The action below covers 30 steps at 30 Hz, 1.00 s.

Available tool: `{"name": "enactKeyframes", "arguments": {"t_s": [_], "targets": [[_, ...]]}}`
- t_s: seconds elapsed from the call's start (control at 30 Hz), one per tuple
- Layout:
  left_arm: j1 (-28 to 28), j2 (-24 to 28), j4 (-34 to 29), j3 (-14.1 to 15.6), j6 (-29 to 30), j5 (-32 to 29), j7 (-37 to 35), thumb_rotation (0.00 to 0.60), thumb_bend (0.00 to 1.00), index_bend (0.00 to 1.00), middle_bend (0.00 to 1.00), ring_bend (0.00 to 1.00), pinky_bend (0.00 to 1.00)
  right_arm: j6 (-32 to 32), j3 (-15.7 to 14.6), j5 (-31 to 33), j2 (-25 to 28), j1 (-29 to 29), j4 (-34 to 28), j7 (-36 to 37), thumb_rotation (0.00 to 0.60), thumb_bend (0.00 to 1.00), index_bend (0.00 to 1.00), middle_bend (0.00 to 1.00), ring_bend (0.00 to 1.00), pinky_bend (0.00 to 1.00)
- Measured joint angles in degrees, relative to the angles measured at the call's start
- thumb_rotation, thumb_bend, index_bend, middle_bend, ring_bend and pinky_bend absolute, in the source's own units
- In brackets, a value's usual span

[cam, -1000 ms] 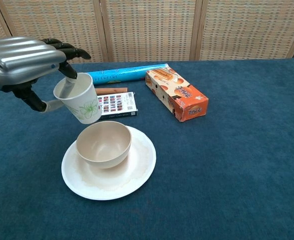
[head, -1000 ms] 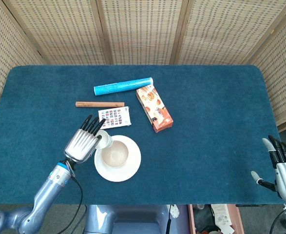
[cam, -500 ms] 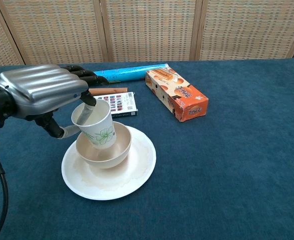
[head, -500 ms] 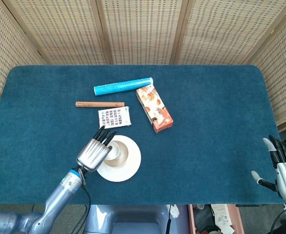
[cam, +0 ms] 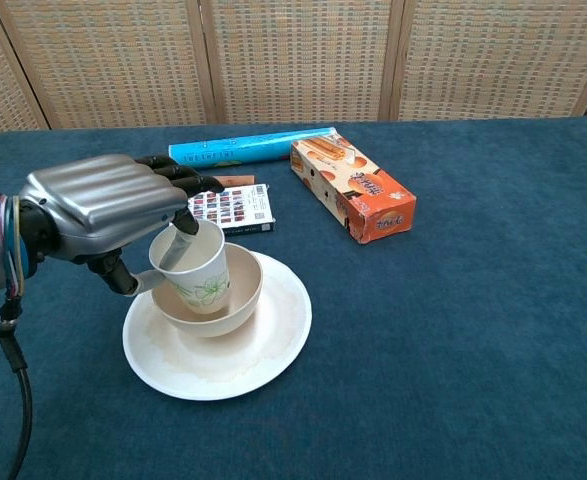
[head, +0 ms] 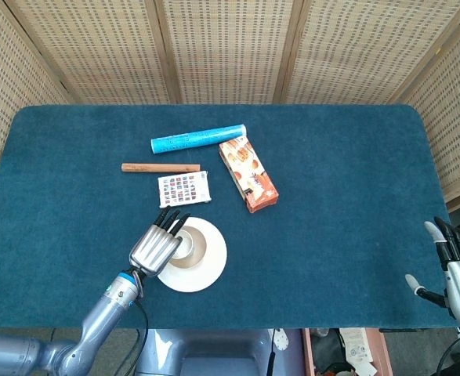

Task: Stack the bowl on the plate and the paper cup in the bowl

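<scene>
Already done: bowl (cam: 213, 300) sits on the plate (cam: 263, 355).
Under way: left hand (cam: 108, 205) grips the paper cup (cam: 195, 270), lowered inside that bowl.
Left: release.
Right hand (head: 453, 270): empty, fingers spread.

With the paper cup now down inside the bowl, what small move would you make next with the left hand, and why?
Probably open the left hand and let go. The paper cup sits inside the bowl, which rests on the plate, so the stack looks built. The cup leans slightly and fingers reach inside its rim, so release slowly and lift straight up. The right hand is far away and not needed.
</scene>
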Motion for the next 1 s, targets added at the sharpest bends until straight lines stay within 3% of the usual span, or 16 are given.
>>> {"name": "enactKeyframes", "arguments": {"t_s": [0.3,0.57,0.67,1.0], "targets": [[-0.7,-1.4,1.4,0.3,0.4,-1.3,0.4,0.600,0.34,0.58,0.00,0.00,0.00,0.2,0.0,-0.1,0.0,-0.1,0.0,0.0,0.600,0.20,0.03,0.00,0.00,0.00],[-0.6,-1.8,2.1,0.5,1.3,-0.1,-1.1,0.600,0.24,0.38,0.00,0.00,0.00,0.3,0.2,0.0,-0.1,-0.1,0.1,0.3,0.600,0.20,0.03,0.00,0.00,0.00],[-0.4,-1.5,2.1,0.6,1.6,0.4,-1.7,0.600,0.22,0.35,0.00,0.00,0.00,0.4,0.1,0.0,-0.1,-0.1,0.2,0.2,0.600,0.20,0.03,0.00,0.00,0.00],[3.9,4.4,-2.3,1.0,7.2,8.4,-11.3,0.600,0.20,0.28,0.00,0.00,0.00,0.2,0.1,0.0,-0.2,-0.1,0.3,-0.2,0.600,0.20,0.03,0.00,0.00,0.00]]}}
